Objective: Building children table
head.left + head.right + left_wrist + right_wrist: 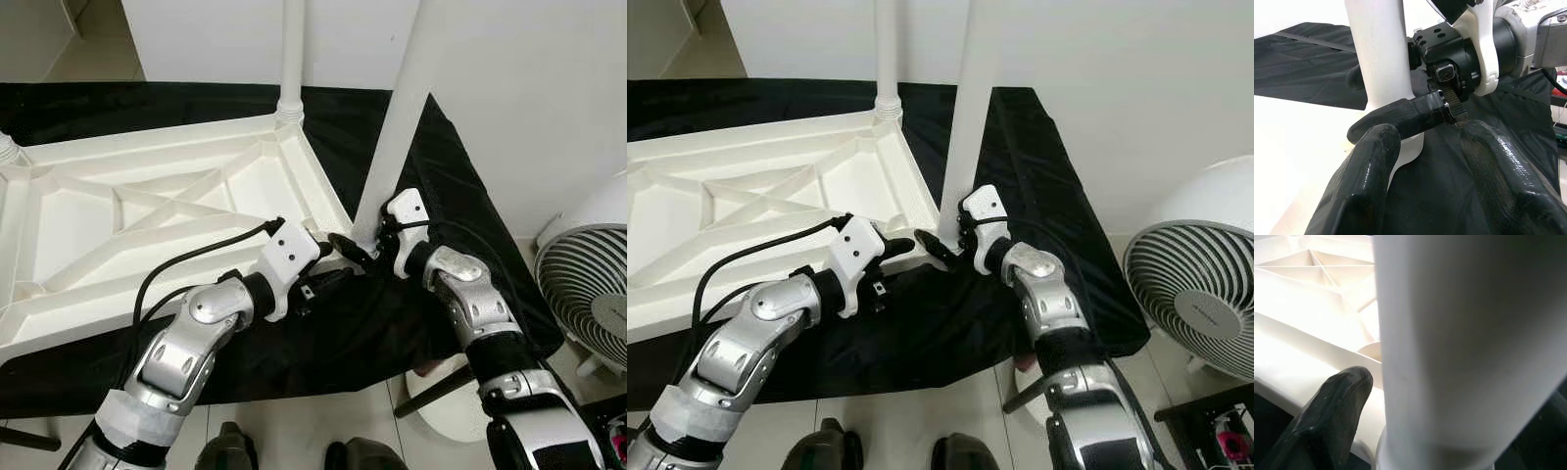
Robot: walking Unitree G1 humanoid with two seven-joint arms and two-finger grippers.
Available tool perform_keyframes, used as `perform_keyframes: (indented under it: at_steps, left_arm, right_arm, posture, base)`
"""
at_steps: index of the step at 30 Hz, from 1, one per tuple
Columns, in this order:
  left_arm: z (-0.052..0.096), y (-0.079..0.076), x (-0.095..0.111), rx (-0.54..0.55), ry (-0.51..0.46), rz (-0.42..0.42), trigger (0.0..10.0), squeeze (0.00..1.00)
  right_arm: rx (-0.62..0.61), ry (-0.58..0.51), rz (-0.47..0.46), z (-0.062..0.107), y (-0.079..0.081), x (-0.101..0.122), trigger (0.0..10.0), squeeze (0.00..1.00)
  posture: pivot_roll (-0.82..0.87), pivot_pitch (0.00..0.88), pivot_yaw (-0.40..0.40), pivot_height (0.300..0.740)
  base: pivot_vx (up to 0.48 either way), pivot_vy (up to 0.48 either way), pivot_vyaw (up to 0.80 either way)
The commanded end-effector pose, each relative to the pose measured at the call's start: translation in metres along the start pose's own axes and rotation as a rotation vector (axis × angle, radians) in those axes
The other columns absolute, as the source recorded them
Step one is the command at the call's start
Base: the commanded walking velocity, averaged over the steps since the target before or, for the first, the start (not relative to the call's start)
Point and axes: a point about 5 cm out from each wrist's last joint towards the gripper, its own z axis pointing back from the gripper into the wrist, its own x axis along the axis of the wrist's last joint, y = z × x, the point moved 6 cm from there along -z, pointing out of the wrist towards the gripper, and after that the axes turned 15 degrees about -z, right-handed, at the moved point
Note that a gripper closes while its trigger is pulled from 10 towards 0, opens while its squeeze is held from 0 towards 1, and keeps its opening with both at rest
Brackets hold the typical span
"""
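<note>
Lay upside down on a black cloth (460, 196): a white plastic children's table (147, 211), ribbed underside up. Stood upright at its far corner: one white leg (292, 49). Stood at the near right corner (slightly tilted): a second leg (402, 108). Open around that leg's base: the right hand (361, 247), one finger (1327, 416) on either side. Hovered just beside it: the left hand (328, 279), fingers (1364, 186) spread apart, empty. Stood on the floor to the right: a white fan (588, 284).
</note>
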Motion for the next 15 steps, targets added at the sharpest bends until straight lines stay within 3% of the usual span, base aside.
perform_keyframes:
  at_steps: [1, 13, 15]
  left_arm:
    - [-0.0011, -0.0065, 0.0054, -0.051, -0.023, -0.008, 10.0, 0.0]
    - [0.001, -0.0131, 0.0039, -0.074, -0.018, -0.007, 10.0, 0.0]
    - [0.0008, -0.0145, 0.0036, -0.076, -0.015, -0.005, 10.0, 0.0]
  right_arm:
    - [0.037, 0.007, 0.0, -0.0028, 0.0023, -0.0014, 0.0, 0.0]
    - [0.059, -0.006, -0.013, -0.0015, 0.0, -0.0059, 0.0, 0.0]
    - [0.017, -0.014, 0.017, -0.001, -0.0012, -0.0088, 0.0, 0.0]
  posture:
    - [0.01, 0.022, -0.032, 0.74]
    - [0.01, 0.027, -0.039, 0.74]
    - [0.01, 0.03, -0.042, 0.74]
  base:
    - [0.0, 0.0, 0.0]
    - [0.0, 0.0, 0.0]
    - [0.0, 0.0, 0.0]
